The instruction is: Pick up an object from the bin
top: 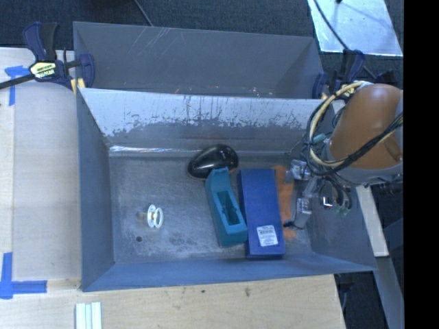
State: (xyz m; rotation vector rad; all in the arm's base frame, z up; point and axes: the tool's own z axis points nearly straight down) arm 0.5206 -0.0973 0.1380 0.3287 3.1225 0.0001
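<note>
From here I count 5 things, 1 of each kind:
- 1 black mouse-shaped object (pixel 213 161)
- 1 teal open tray (pixel 226 210)
- 1 dark blue labelled box (pixel 260 201)
- 1 small white ring piece (pixel 155 217)
- 1 orange item (pixel 282 197), partly hidden

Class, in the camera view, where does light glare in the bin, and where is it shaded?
Camera view: glare on the bin's sloped back wall, a pale highlight on the black mouse; the floor looks dimmer on the right, under the gripper.

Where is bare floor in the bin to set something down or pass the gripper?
The left half of the bin is bare floor, bordered by its left wall, the small white ring and the black mouse. The right side is crowded: teal tray, blue box and orange thing lie packed beside the gripper.
</note>
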